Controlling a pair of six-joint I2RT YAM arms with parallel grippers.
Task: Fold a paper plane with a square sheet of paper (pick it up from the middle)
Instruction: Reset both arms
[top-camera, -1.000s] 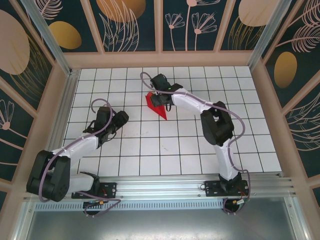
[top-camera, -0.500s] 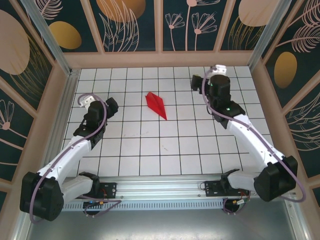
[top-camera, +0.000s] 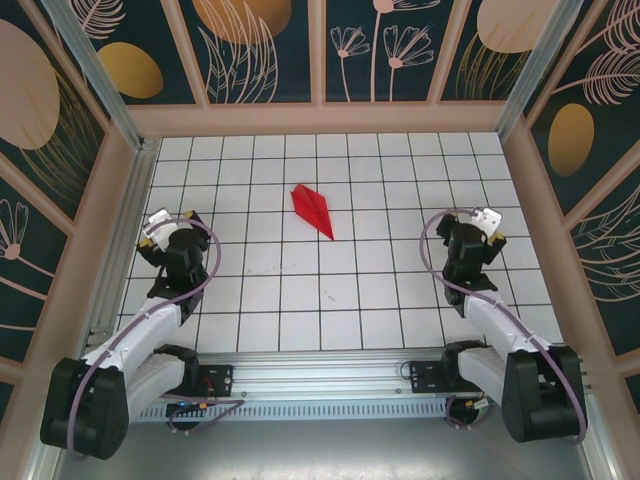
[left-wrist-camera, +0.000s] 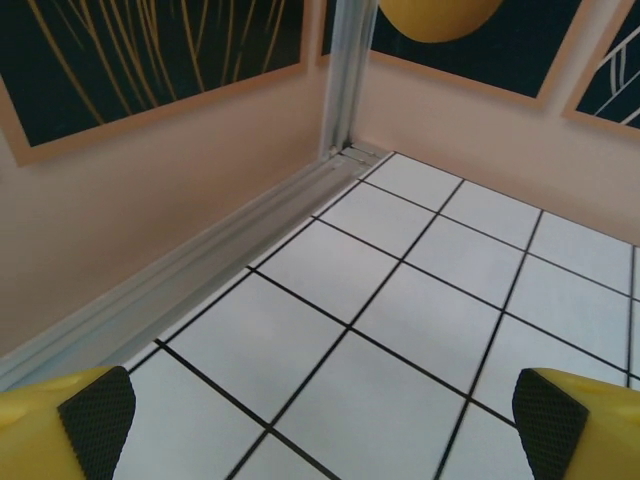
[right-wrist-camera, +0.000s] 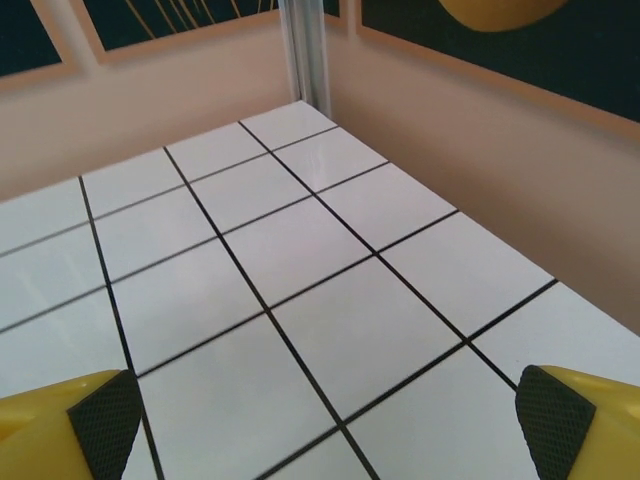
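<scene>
Top external view: white gridded desk (top-camera: 350, 300) enclosed by peach walls (top-camera: 320, 120) on the far, left and right sides; wide bare tiles across the middle and near rows. Paper plane (top-camera: 312, 210) lies flat in the far-centre area, long axis diagonal, sharp nose pointing toward the near right, blunt tail toward the far left; well apart from both arms. Left end effector (top-camera: 163, 232) near the left wall, right end effector (top-camera: 482, 224) near the right wall, each over bare tiles. Left wrist view: left end effector (left-wrist-camera: 320, 430) spread wide, black pads (left-wrist-camera: 98, 408) at the frame's lower corners, nothing between them; metal rail (left-wrist-camera: 200, 270) along the wall foot, corner post (left-wrist-camera: 347, 75) beyond. Right wrist view: right end effector (right-wrist-camera: 330, 430) likewise spread wide and empty, pads (right-wrist-camera: 104, 418) over bare tiles; the wall corner lies ahead.
</scene>
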